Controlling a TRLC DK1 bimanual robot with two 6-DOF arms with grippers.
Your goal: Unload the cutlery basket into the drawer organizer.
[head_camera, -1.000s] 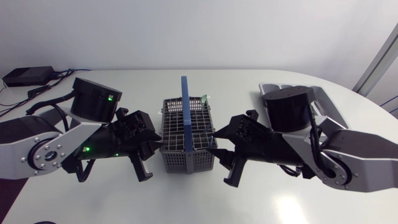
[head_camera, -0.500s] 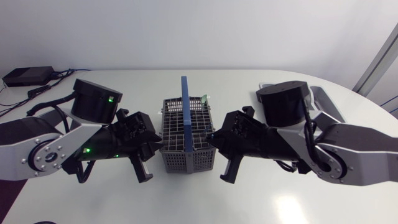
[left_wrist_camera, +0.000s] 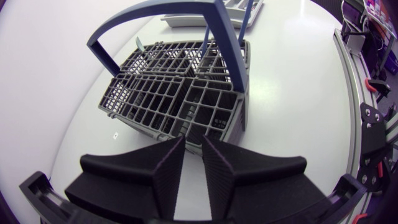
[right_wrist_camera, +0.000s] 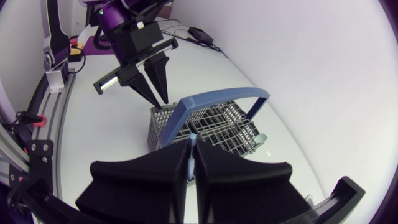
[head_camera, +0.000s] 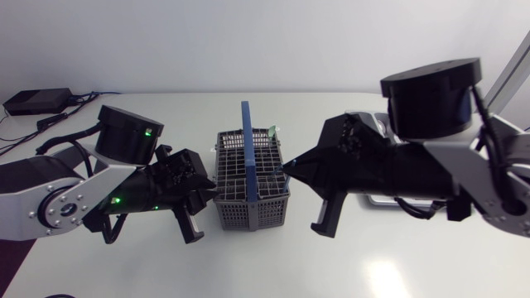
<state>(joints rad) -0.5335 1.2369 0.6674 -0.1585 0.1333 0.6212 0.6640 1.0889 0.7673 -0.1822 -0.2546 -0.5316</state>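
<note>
the right pincer (right_wrist_camera: 191,146) is clenched on a pale blue utensil handle (right_wrist_camera: 191,163), upright at the near side of the cutlery basket (head_camera: 248,194). its long axis is vertical, so the pull is probably straight up, then across to the drawer organizer (left_wrist_camera: 186,20) beneath this arm. the left pincer (left_wrist_camera: 193,144) hovers empty by the basket's opposite wall.

A robotics lab, by the look of it. A silver-and-black left arm (head_camera: 50,203) and right arm (head_camera: 472,178) lean in over a white desk (head_camera: 248,269) (a household cutlery basket (head_camera: 251,186) stands between them). Aluminium framing (right_wrist_camera: 55,74) with red clamps (right_wrist_camera: 30,118) lines the desk's edge. A black box (head_camera: 35,101) trailing cables (head_camera: 54,122) sits at its far left corner.
</note>
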